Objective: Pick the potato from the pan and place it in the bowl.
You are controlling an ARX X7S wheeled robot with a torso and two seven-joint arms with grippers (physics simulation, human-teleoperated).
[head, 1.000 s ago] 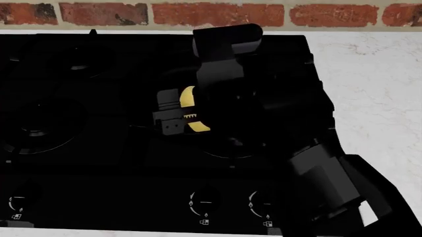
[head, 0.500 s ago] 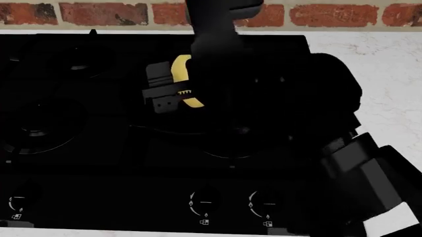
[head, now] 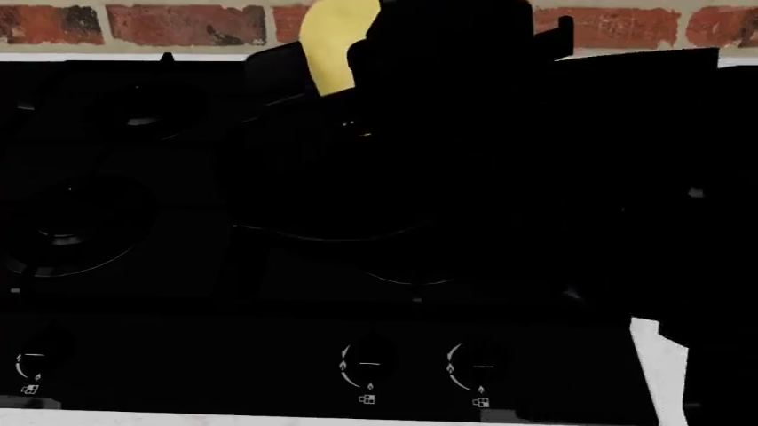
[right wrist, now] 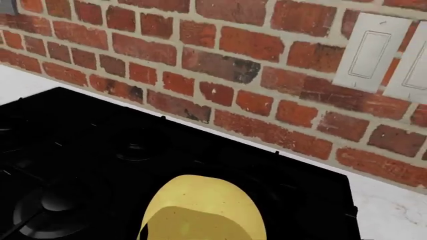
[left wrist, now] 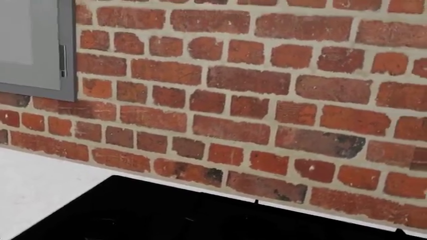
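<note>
- The right gripper is closed around the potato, holding it in the air over the back edge of the black stove, level with the brick wall.
- In the right wrist view the potato fills the near foreground (the fingers themselves are hidden).
- The pan's rim can just be made out against the stove.
- The left wrist view shows only brick, a grey cabinet and the stove's corner.

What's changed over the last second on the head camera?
The right gripper has carried the potato up from the pan area toward the brick wall; the arm now fills most of the head view's right side. The potato stayed clamped throughout. The stove and its knobs are unchanged. The left gripper is out of sight.
</note>
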